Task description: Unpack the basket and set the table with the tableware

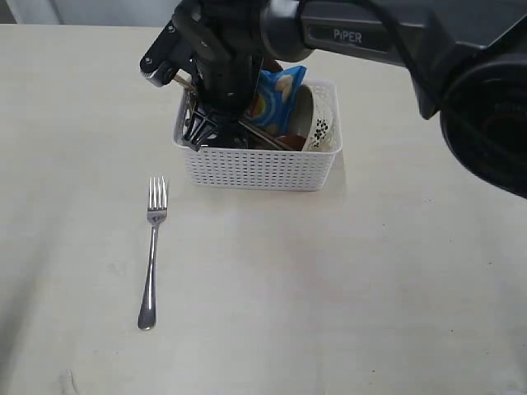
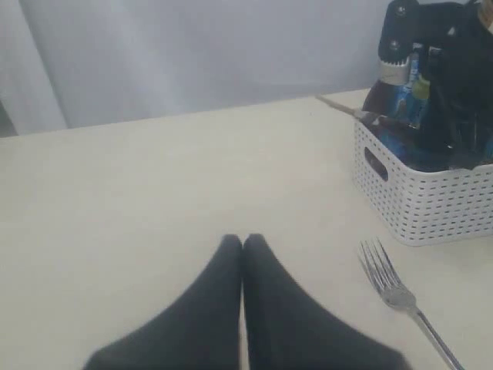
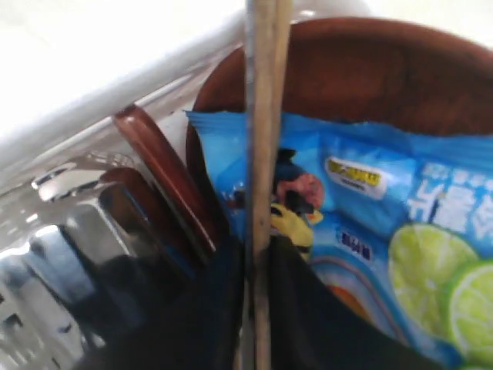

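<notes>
The white lattice basket [image 1: 259,169] stands on the cream table [image 1: 370,271]. My right gripper [image 1: 210,123] reaches down into its left end. In the right wrist view this gripper [image 3: 258,262] is shut on the two wooden chopsticks [image 3: 262,116], which run straight out between its fingers. Behind them are the brown plate [image 3: 370,69], a reddish-brown spoon [image 3: 166,177] and shiny steel pieces [image 3: 69,223]. The off-white bowl [image 1: 321,123] leans at the basket's right end. A steel fork [image 1: 152,247] lies on the table in front of the basket's left side. My left gripper [image 2: 243,240] is shut and empty, well above bare table, left of the fork [image 2: 393,289].
A blue chips bag [image 1: 276,95] stands in the basket against the plate, right beside the chopsticks [image 3: 385,208]. The right arm's dark body [image 1: 395,41] hangs over the basket's back and right. Bare tabletop stretches in front of and to both sides of the basket.
</notes>
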`<state>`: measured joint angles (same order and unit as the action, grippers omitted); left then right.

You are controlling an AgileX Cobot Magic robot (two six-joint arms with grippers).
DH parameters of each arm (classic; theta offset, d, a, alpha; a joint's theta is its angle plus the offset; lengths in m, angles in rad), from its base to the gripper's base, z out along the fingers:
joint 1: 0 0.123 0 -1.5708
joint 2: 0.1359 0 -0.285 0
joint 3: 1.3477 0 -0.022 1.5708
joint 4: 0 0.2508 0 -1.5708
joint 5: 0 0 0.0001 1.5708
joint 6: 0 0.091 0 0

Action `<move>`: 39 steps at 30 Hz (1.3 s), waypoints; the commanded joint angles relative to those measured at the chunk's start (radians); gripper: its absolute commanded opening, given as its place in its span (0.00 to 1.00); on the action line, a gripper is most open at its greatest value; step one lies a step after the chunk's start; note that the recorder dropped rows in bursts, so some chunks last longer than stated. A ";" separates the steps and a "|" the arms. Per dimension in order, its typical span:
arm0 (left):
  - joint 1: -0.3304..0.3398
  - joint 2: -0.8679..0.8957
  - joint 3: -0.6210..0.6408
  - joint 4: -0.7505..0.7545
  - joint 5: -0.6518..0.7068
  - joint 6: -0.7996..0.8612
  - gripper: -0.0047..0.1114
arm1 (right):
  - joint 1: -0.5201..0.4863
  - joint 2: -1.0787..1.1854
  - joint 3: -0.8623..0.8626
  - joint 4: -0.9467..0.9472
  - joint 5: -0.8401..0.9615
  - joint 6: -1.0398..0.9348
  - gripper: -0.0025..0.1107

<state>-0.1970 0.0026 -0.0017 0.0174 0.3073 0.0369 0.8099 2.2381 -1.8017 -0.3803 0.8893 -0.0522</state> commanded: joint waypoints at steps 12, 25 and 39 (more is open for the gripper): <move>0.000 -0.003 0.002 0.005 -0.008 -0.003 0.04 | -0.001 -0.118 0.000 -0.010 0.018 0.006 0.02; 0.000 -0.003 0.002 0.005 -0.008 -0.003 0.04 | -0.001 -0.151 0.000 0.055 0.014 0.000 0.02; 0.000 -0.003 0.002 0.005 -0.008 -0.003 0.04 | 0.020 -0.257 0.000 0.039 -0.006 -0.023 0.02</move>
<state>-0.1970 0.0026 -0.0017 0.0174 0.3073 0.0369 0.8311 2.0215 -1.8001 -0.3299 0.8919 -0.0669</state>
